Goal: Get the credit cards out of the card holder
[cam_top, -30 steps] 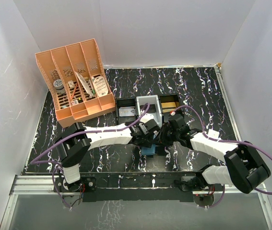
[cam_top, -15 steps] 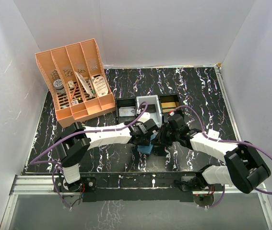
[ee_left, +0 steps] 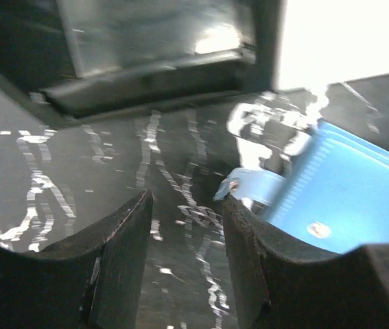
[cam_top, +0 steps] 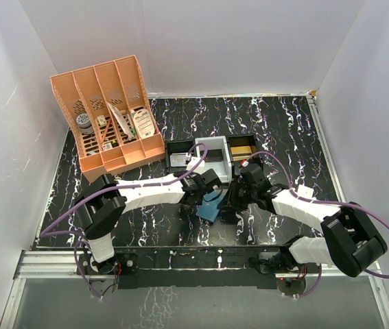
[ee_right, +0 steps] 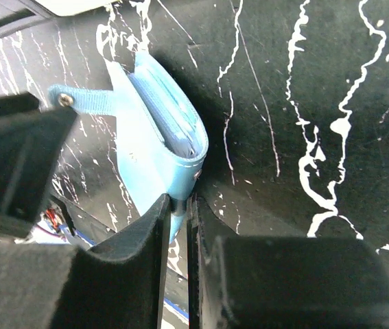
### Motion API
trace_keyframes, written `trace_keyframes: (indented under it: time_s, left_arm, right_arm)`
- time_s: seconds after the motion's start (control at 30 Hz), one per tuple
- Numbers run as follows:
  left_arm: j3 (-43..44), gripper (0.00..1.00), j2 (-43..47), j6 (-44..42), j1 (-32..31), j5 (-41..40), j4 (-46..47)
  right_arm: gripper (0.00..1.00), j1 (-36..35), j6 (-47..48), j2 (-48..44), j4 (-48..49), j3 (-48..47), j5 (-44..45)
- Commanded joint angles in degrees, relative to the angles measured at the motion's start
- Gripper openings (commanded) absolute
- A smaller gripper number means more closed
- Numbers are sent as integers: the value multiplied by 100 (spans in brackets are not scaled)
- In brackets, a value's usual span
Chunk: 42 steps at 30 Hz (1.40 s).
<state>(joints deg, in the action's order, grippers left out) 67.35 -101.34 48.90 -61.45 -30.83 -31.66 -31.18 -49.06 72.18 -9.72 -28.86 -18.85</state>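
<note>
The teal-blue card holder (cam_top: 212, 204) is raised off the table near the front centre, between both arms. My right gripper (ee_right: 179, 205) is shut on one edge of the card holder (ee_right: 154, 144), whose snap strap (ee_right: 84, 101) sticks out to the left. Dark card edges show inside its fold (ee_right: 180, 140); no card is out. My left gripper (ee_left: 187, 226) is open and empty, its right finger (ee_left: 249, 260) beside the holder's strap (ee_left: 252, 186) and blue inner face (ee_left: 359, 199).
A black tray (cam_top: 179, 156), a white tray (cam_top: 216, 156) and another black tray (cam_top: 243, 146) stand in a row just behind the grippers. An orange divided organiser (cam_top: 108, 113) with small items stands at the back left. White walls enclose the table.
The card holder has turned a little, its front end swinging toward the left. My left gripper has shifted slightly left and back along it.
</note>
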Motion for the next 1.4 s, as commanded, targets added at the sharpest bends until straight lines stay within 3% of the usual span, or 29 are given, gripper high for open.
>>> trace_keyframes:
  time_s: [0.0,0.1,0.2,0.37,0.47,0.77,1.0,1.17,1.37]
  left_arm:
    - [-16,43,215,96,147,-1015,-819]
    - [-164,43,297,-103,151,-758,-520]
    - [-290,49,479,-251,143,-375,-263]
    - [-958,80,1266,-525,159,905,988]
    - [-1039,98,1576,-465,171,1133,1163]
    - [-1565,99,2106,-1011,271,1443,2375]
    - [-859,93,1176,-1651,270,1765,1508]
    - [-648,93,884,-1846,274,1969,1602]
    - [-344,93,400,-2029,268,1979,1346]
  right_arm:
    - [6,-2,209,-89,-261,-204,6]
    - [6,-2,190,-106,-227,-161,-10]
    - [8,-2,249,-121,-215,-133,-78]
    - [14,1,356,-68,-199,-133,-228]
    - [16,-2,439,-55,-241,-166,-206]
    - [22,1,382,-75,-192,-292,-9]
    - [32,-2,55,-297,-236,-229,372]
    - [52,11,-192,-725,-591,-213,959]
    - [52,8,-840,-902,-802,-127,1805]
